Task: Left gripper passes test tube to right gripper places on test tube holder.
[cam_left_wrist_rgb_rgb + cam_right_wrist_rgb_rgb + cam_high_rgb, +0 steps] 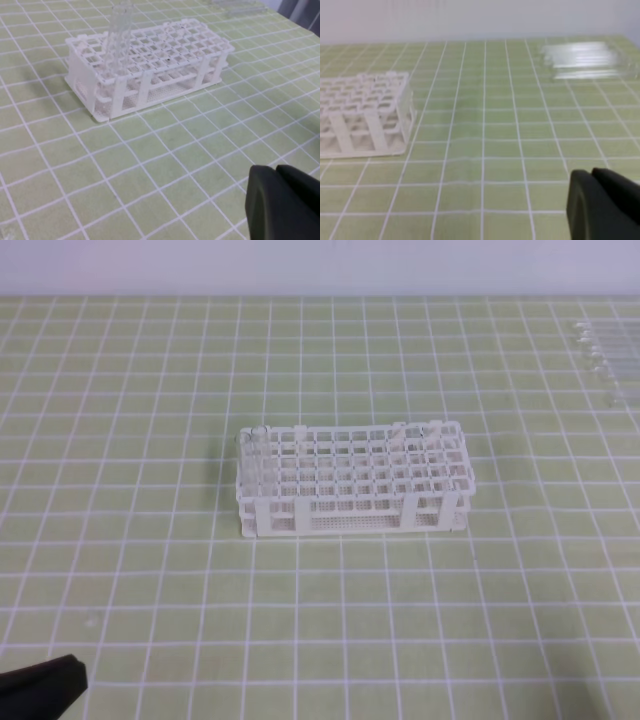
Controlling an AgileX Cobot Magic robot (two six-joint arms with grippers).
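The white test tube holder (350, 518) stands in the middle of the green grid mat. A clear test tube (120, 37) stands upright in a hole at one end of the holder (145, 92); in the exterior high view it shows faintly at the holder's left far corner (255, 443). My left gripper (276, 172) is shut and empty, low over the mat well short of the holder, and shows as a black tip at the bottom left (60, 675). My right gripper (591, 174) is also shut and empty, to the right of the holder (370, 135). It is out of the exterior high view.
A row of clear tubes (603, 352) lies together at the far right of the mat, also seen in the right wrist view (585, 60). The mat's far edge meets a white wall.
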